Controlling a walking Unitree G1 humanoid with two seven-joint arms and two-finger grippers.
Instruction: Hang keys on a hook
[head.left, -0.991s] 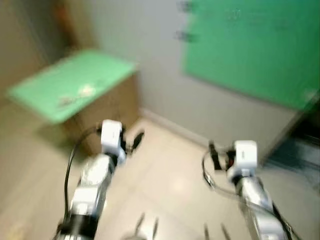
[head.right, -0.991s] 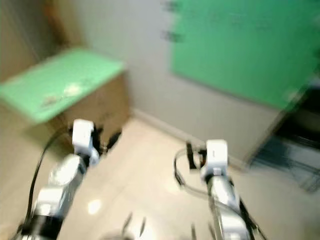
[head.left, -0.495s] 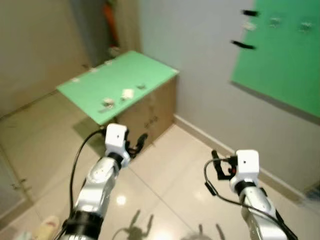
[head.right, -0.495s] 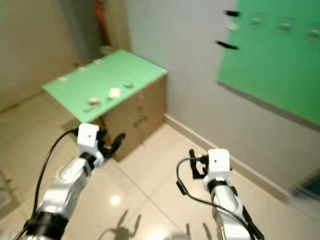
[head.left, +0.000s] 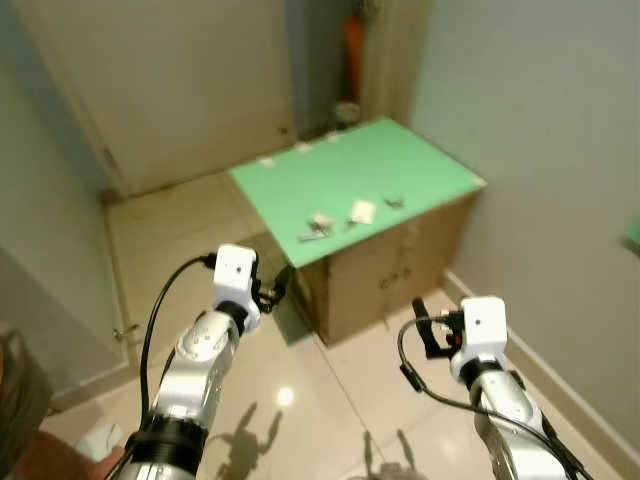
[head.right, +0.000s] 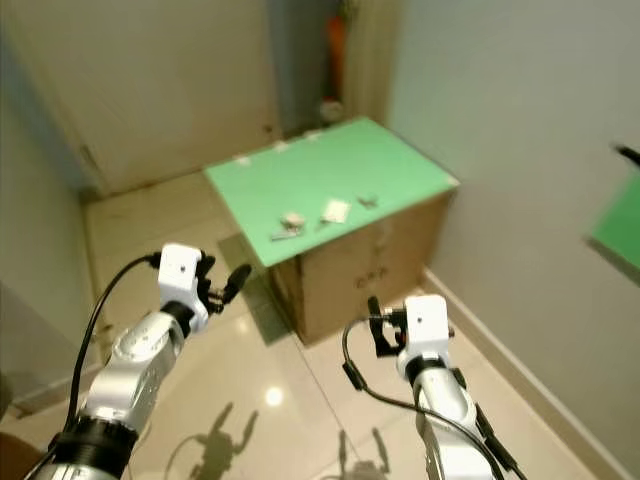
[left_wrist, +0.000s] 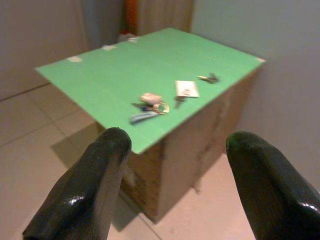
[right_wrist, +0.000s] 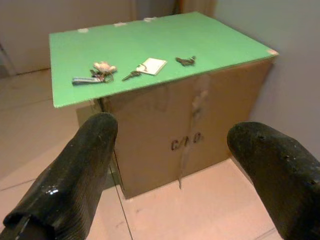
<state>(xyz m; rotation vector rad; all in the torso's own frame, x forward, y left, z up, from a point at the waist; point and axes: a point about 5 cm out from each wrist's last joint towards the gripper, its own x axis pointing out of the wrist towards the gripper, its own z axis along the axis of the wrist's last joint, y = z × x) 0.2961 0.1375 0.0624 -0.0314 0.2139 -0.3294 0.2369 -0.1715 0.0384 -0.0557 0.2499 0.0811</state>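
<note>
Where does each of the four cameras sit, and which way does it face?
Left and right eye views: on the head, looking forward and down at the cardboard box with its green top; both silver arms show.
Left wrist view: along the open left end effector towards the key bunch.
Right wrist view: along the open right end effector at the box front.
All share the green top and keys.

A cardboard box (right_wrist: 170, 135) stands on the pale tiled floor (head.left: 180, 230) against the grey wall (head.left: 540, 120), at about 1 o'clock from the middle of the head view. A green board (head.left: 350, 180) lies flat on its top and overhangs the near edge. At 12 o'clock, beyond the box, an orange thing (head.left: 354, 42) stands in the corner, too blurred to name. A beige door (head.left: 170, 80) fills the 11 o'clock side.
</note>
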